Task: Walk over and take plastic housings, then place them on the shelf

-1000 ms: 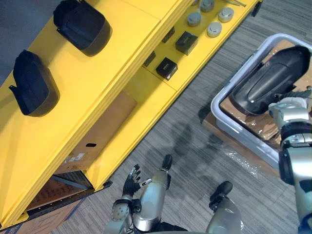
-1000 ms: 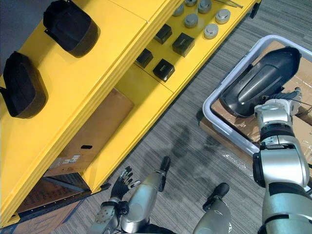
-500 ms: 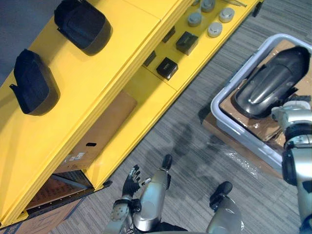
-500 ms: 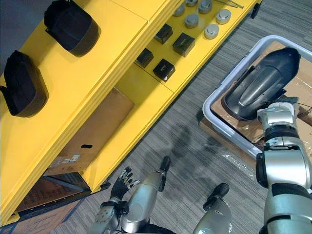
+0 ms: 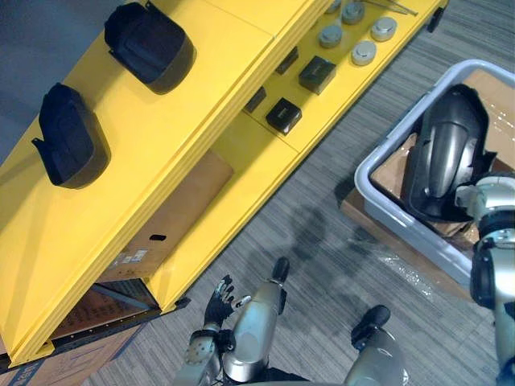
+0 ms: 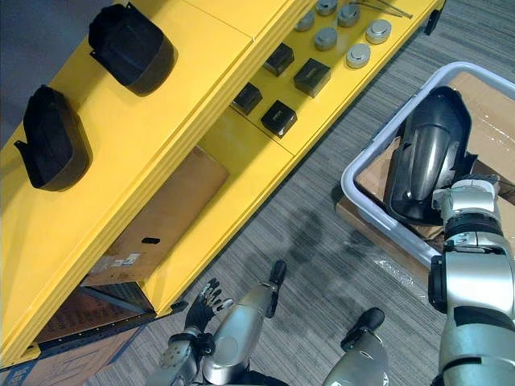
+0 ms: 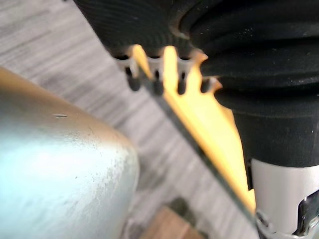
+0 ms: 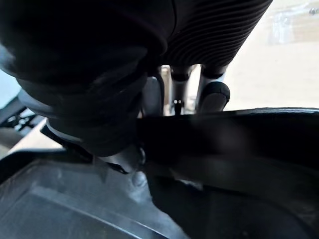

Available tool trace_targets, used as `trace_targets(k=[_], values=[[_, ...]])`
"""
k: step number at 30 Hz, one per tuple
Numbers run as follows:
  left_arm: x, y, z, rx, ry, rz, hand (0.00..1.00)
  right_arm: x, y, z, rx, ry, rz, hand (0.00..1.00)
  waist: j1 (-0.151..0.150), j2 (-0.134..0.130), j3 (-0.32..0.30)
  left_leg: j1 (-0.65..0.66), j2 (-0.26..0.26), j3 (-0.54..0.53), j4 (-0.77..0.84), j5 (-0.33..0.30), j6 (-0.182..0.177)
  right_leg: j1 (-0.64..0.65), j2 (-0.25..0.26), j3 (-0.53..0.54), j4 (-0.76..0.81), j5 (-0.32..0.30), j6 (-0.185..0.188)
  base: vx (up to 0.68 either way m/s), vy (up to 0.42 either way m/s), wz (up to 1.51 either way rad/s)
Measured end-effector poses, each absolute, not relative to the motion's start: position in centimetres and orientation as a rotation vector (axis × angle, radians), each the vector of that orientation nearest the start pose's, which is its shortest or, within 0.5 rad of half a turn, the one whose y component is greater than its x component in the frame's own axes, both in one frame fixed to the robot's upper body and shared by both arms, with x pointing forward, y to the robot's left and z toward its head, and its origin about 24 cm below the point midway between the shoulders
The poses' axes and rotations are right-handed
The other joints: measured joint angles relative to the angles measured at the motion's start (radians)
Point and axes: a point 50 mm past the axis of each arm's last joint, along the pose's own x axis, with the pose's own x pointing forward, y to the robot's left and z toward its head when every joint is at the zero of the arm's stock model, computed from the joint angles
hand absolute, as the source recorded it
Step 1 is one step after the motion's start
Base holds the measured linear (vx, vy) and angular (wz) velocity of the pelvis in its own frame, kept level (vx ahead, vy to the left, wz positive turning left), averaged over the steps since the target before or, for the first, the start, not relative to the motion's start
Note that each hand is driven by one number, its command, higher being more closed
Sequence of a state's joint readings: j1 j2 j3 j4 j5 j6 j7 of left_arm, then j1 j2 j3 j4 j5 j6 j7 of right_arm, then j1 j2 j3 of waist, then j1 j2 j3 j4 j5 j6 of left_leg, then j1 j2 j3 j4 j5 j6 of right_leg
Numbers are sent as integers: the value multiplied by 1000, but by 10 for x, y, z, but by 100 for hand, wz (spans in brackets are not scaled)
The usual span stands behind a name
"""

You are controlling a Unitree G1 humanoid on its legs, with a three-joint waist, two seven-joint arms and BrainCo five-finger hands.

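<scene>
- Left eye view: on the top tier of the yellow shelf [image 5: 201, 104] lie one dark housing [image 5: 149, 46] and, farther along the same tier, a second housing [image 5: 72, 137]. We judge those two already placed. The shelf's lower tier carries small black boxes [image 5: 283, 114] and grey discs [image 5: 364, 53], and a cardboard box [image 5: 173, 213] sits on it too.
- Right eye view: on the floor, well apart from the shelf's lower tier, a grey bin [image 6: 346, 181] holds a third housing [image 6: 426, 153]. It lies on cardboard inside the bin, and our right arm reaches to its near rim. The left hand [image 6: 203, 304] hangs low near the shelf's foot, carrying nothing.
- Left wrist view: the left fingers [image 7: 133, 79] are straight and relaxed, with the shelf's yellow edge past them and nothing between them.
- Right wrist view: the right hand [image 8: 214, 30] has its fingers [image 8: 215, 95] hooked over the third housing's dark rim, so we read it as grasping that housing.
- Progress, as we judge it: two housings are done and the pick of the third is under way. We have yet to lift it clear of the bin, walk it to the shelf and set it on the top tier. We cannot tell whether more housings lie in the bin.
</scene>
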State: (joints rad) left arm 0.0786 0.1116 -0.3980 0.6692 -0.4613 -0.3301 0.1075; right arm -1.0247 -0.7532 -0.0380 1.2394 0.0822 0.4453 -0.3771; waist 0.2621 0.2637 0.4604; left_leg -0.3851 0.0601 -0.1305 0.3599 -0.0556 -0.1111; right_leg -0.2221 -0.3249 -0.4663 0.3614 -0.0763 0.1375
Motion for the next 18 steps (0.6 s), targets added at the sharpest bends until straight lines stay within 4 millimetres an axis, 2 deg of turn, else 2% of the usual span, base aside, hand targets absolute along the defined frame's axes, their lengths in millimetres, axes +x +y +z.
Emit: trace_targets(k=[5, 10, 12, 14, 15, 16, 18], values=[[178, 123, -90, -223, 465, -19, 0, 343, -381, 164, -556, 396, -875, 100, -13, -16, 11, 12, 5, 2, 0, 0, 0, 20, 15, -1, -21, 14, 5, -1, -1, -2], [190, 128, -66, -180, 337, -40, 0, 353, -369, 173, -723, 255, -810, 100, -47, -71, 50, 44, 39, 28, -3, -11, -6, 53, 57, 17, -78, 40, -3, -11, -7, -21], [204, 125, -50, -150, 261, -50, 0, 356, -363, 180, -787, 207, -801, 100, -62, -88, 61, 53, 54, 54, -5, -14, -7, 52, 72, 40, -98, 55, -9, -6, -3, -40], [228, 120, -30, -86, 164, -61, 0, 360, -355, 185, -830, 143, -794, 100, -87, -97, 62, 54, 70, 77, -6, -15, -8, 52, 92, 63, -125, 84, -15, 14, -6, -39], [245, 119, -17, -40, 114, -60, 0, 362, -350, 184, -853, 124, -783, 100, -102, -104, 64, 57, 80, 90, -6, -15, -8, 51, 102, 76, -140, 97, -16, 7, -6, -33], [252, 119, -12, -17, 95, -58, 0, 363, -347, 184, -862, 120, -778, 100, -109, -107, 66, 60, 84, 96, -7, -15, -8, 51, 106, 82, -144, 102, -18, -10, -3, -46], [286, 121, 10, 115, 24, -57, 0, 369, -333, 177, -885, 110, -746, 100, -123, -132, 68, 83, 104, 138, -20, -15, -9, 50, 125, 118, -171, 124, -25, -16, -10, -50]])
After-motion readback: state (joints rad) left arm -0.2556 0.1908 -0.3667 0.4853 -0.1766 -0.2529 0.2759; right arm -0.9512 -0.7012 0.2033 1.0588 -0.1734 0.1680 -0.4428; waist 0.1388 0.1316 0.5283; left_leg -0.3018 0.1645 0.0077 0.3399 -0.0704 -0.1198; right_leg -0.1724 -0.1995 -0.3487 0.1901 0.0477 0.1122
